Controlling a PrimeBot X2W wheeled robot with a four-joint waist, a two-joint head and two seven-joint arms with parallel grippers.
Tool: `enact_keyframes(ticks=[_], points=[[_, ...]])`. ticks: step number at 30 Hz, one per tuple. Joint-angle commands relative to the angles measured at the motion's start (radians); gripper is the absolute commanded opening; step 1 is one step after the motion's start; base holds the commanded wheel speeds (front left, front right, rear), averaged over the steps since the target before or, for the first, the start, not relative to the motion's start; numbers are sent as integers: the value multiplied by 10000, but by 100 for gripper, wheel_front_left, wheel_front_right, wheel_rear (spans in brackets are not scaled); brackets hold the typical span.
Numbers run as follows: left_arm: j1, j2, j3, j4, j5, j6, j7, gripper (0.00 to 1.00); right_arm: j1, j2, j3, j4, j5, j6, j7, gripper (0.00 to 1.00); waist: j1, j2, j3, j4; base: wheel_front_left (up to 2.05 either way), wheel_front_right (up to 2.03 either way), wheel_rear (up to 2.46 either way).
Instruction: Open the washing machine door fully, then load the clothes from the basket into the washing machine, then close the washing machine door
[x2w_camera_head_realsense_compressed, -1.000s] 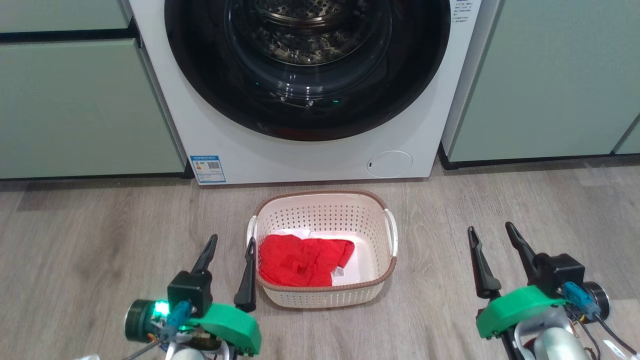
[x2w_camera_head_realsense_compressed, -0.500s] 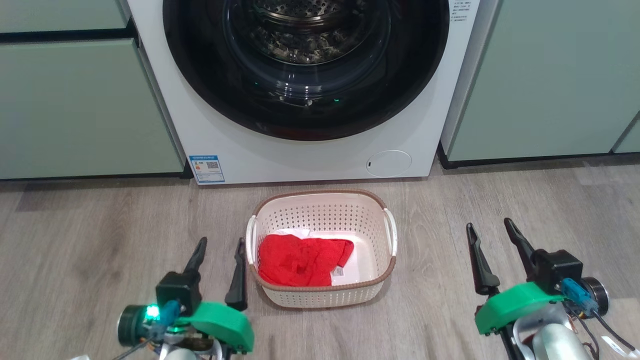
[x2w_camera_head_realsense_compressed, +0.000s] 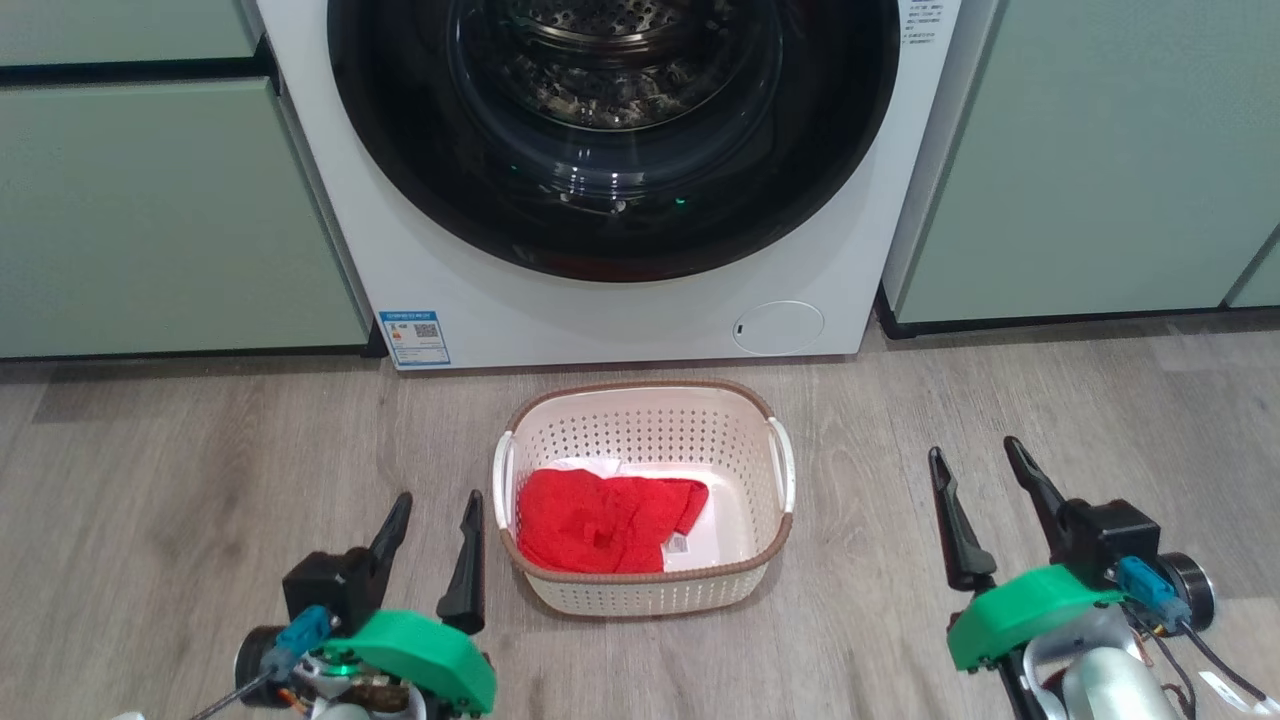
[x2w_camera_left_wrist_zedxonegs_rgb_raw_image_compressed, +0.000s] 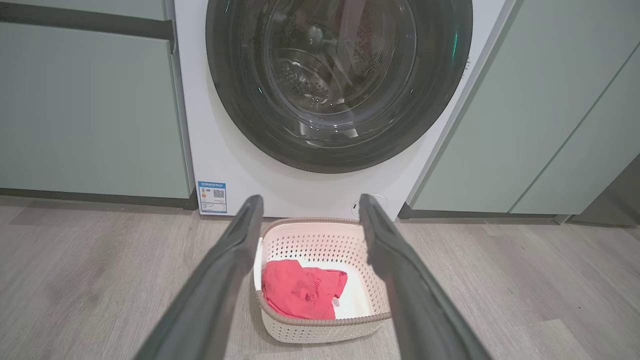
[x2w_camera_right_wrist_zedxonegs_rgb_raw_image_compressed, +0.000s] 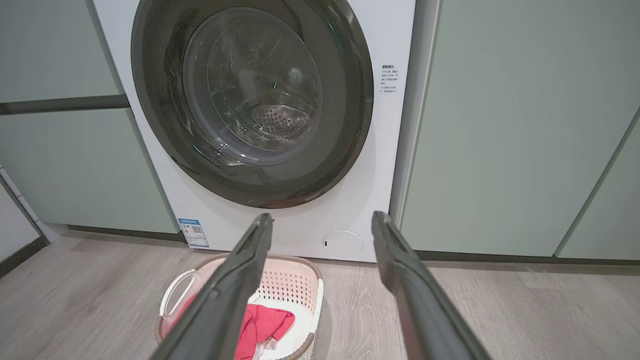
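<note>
The white washing machine (x2w_camera_head_realsense_compressed: 470, 290) stands ahead with its black-rimmed round door (x2w_camera_head_realsense_compressed: 420, 170) shut against the front. On the floor before it sits the cream basket (x2w_camera_head_realsense_compressed: 640, 595), holding the clothes: a red garment (x2w_camera_head_realsense_compressed: 600, 520) over a thin white one (x2w_camera_head_realsense_compressed: 600, 466). My left gripper (x2w_camera_head_realsense_compressed: 437, 506) hovers open just left of the basket, empty. Well to the basket's right, my right gripper (x2w_camera_head_realsense_compressed: 974, 452) is open and empty too. The left wrist view shows the door (x2w_camera_left_wrist_zedxonegs_rgb_raw_image_compressed: 240, 110), the basket (x2w_camera_left_wrist_zedxonegs_rgb_raw_image_compressed: 320, 330) and the red garment (x2w_camera_left_wrist_zedxonegs_rgb_raw_image_compressed: 300, 295). The right wrist view shows the door (x2w_camera_right_wrist_zedxonegs_rgb_raw_image_compressed: 350, 100) and the basket (x2w_camera_right_wrist_zedxonegs_rgb_raw_image_compressed: 295, 280).
Pale green cabinets (x2w_camera_head_realsense_compressed: 150, 220) flank the machine on both sides (x2w_camera_head_realsense_compressed: 1100, 160). Wood-look floor (x2w_camera_head_realsense_compressed: 200, 470) spreads around the basket. A round filter cover (x2w_camera_head_realsense_compressed: 778, 327) and a blue sticker (x2w_camera_head_realsense_compressed: 415, 337) mark the machine's lower front.
My left gripper has drawn back toward me and slightly away from the basket's left handle. The right gripper has stayed still. Door and basket are unmoved.
</note>
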Motion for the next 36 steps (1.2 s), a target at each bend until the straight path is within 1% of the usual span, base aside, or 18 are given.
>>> enact_keyframes(ticks=[1,8,15,36], points=[[-485,66,393,-281,69,-32,-128,100,-498,-131,252,-267,-73,-2,-116,100,0,0,3,7,0,0,0],[-487,66,379,-362,74,-146,-128,100,-500,-131,257,-247,-48,-2,-116,100,0,0,23,15,0,0,0],[-457,66,423,-379,63,-217,-128,100,-494,-131,288,-213,-34,-2,-116,100,0,0,44,7,54,54,-107],[-469,66,360,-351,37,-233,-128,100,-530,-131,263,-27,-91,-2,-116,100,0,0,46,-17,118,118,-236]])
